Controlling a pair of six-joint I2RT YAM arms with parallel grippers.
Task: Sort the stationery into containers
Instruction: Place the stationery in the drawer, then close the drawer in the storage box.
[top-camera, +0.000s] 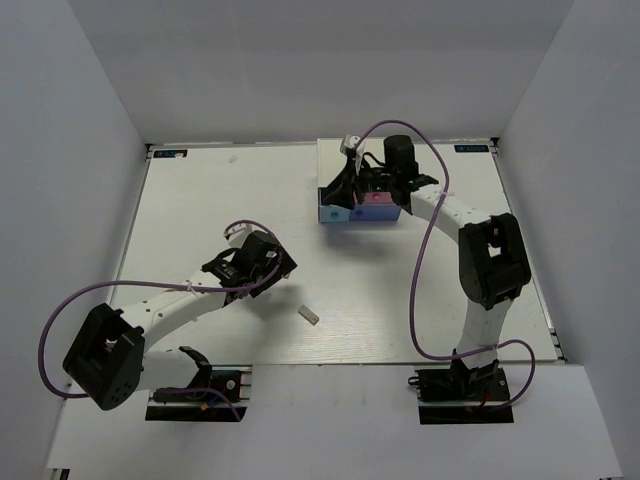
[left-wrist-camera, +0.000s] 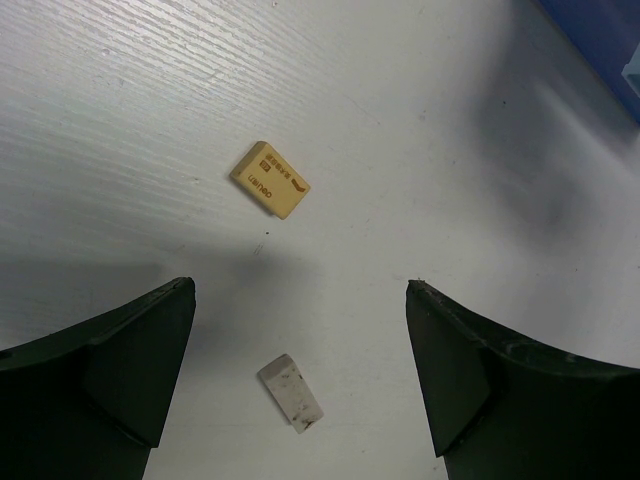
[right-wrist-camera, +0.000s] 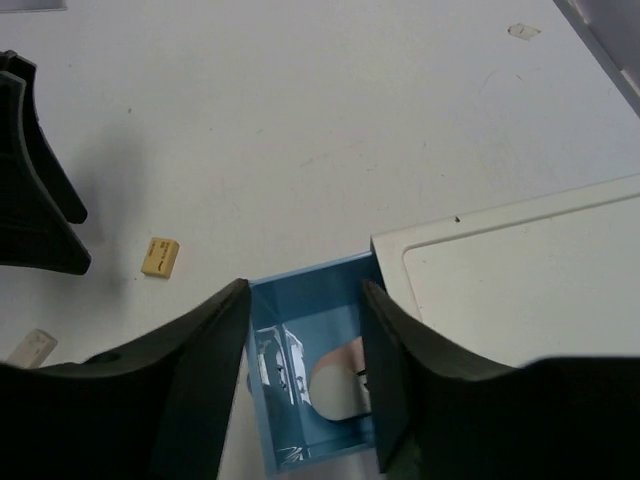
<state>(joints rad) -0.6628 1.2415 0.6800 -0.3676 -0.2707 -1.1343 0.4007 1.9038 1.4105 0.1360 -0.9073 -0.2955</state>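
Top external view: the white drawer unit (top-camera: 332, 158) stands at 12 o'clock on the table (top-camera: 200, 200), with the right gripper (top-camera: 352, 184) over its front. A whitish eraser (top-camera: 309, 314) lies bare on the table at 6 o'clock, at 4 o'clock from the left gripper (top-camera: 250, 262).
Left wrist view: it adds a tan eraser (left-wrist-camera: 270, 180), printed face up, of which the top view shows only a bit at the left gripper's edge. It lies at 12 o'clock from the whitish eraser and apart from it.
Left jaws: spread wide above the table with nothing in them; the whitish eraser lies on the table in the gap below them.
Right wrist view: only here does the inside of the light blue drawer (right-wrist-camera: 300, 305) show. The drawer is pulled out and holds a pinkish-white eraser (right-wrist-camera: 335, 388). A shiny item (right-wrist-camera: 275, 365) that I cannot identify lies at 9 o'clock from it.
Right jaws: partly apart over the drawer, gripping nothing.
Loose stationery, right wrist view: both table erasers lie at 9 o'clock from the drawer, well apart from it.
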